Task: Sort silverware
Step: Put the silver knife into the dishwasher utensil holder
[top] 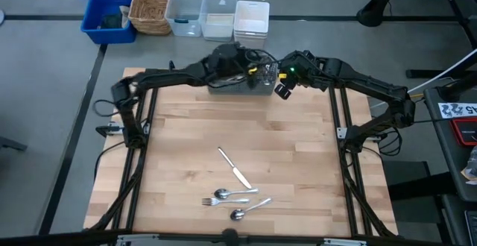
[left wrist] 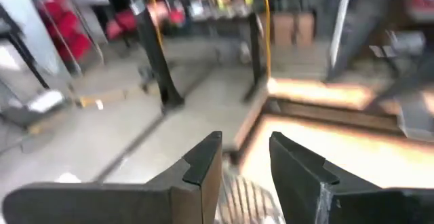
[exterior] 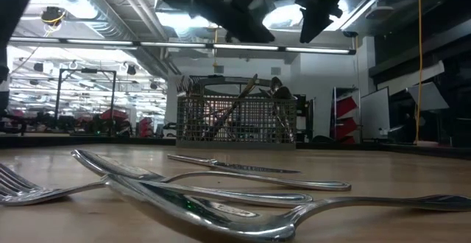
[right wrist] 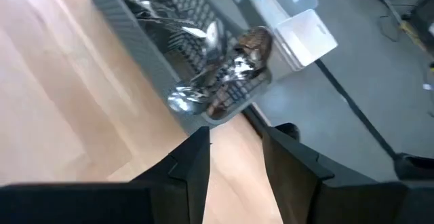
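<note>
Near the front edge of the tabletop (top: pixel 179 149) lie a few loose pieces of silverware: a knife (top: pixel 234 168), a fork (top: pixel 227 200) and two spoons (top: pixel 248 209), close together and partly touching. The rest of the silverware (right wrist: pixel 203 68) stands or leans in the wire-mesh basket (top: pixel 240 86) at the middle of the back edge. The pieces look stiff, light, smooth and probably slippery, so I think it is best to take one by the middle of its slim handle, across the narrow side. The left tool (left wrist: pixel 245 161) hangs over the basket, its fingers parted and holding nothing. The right tool (right wrist: pixel 234 153) hovers just beside the basket's right end, also parted and empty.
</note>
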`<state>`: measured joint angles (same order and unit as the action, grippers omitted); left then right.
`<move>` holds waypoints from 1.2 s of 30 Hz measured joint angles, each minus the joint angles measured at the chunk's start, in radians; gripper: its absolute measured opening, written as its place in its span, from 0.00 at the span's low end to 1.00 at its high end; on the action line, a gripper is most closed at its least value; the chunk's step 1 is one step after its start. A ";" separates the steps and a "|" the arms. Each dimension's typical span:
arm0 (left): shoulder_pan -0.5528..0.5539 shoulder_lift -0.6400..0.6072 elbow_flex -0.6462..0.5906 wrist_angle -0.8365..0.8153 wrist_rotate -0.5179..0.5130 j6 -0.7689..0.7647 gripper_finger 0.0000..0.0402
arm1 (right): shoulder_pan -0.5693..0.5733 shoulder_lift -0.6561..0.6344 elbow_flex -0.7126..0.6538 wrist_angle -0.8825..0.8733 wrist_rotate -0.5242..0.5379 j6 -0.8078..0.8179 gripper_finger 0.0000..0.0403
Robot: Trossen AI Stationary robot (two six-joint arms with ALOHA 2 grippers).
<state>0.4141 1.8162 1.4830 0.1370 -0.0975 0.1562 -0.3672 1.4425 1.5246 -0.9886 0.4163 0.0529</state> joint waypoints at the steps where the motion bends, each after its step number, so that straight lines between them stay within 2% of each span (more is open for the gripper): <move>1: -0.001 -0.035 0.000 -0.090 0.012 0.000 0.28 | 0.000 0.000 0.000 0.000 -0.011 -0.001 0.34; 5: -0.020 -0.147 0.000 -0.430 0.134 -0.006 0.28 | 0.000 0.000 0.000 0.000 -0.077 -0.005 0.34; 10: -0.068 -0.236 0.000 -0.795 0.245 -0.036 0.28 | 0.000 0.000 -0.001 0.001 -0.231 -0.005 0.34; 16: -0.173 -0.240 -0.003 -0.997 0.256 -0.211 0.28 | 0.001 0.000 -0.001 0.003 -0.399 -0.005 0.34; 19: -0.240 -0.234 -0.003 -1.048 0.256 -0.213 0.28 | 0.001 0.000 -0.001 0.003 -0.445 -0.005 0.34; 25: -0.392 -0.194 -0.003 -1.020 0.256 -0.062 0.28 | 0.001 0.000 -0.001 0.003 -0.453 -0.005 0.34; 31: -0.513 -0.087 -0.003 -0.957 0.244 0.067 0.28 | 0.001 0.000 -0.001 0.000 -0.454 -0.005 0.34; 36: -0.563 0.011 -0.003 -0.894 0.191 0.149 0.28 | 0.001 0.000 -0.001 -0.013 -0.457 0.029 0.34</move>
<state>-0.1485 1.8268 1.4799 -0.7566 0.0940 0.3053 -0.3660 1.4425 1.5238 -1.0013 -0.0406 0.0823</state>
